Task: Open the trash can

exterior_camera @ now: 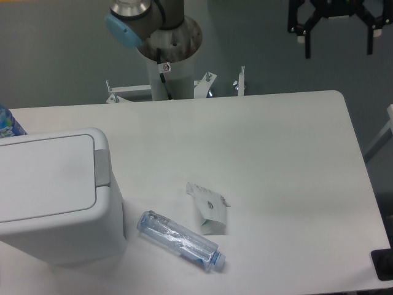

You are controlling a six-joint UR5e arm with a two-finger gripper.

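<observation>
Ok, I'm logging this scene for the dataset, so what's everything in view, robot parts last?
trash can: 1, white, lid shut, grey tab on its right edge, near left of table
bottle: 1, clear with blue cap, lying on its side right of the trash can
paper scrap: 1, white, crumpled, just behind the bottle
blue object: 1, partly cut off at left edge, behind the trash can
table: 1, white
arm base: 1, grey with blue cap, behind the table
gripper: 1, black, open, high at top right
</observation>
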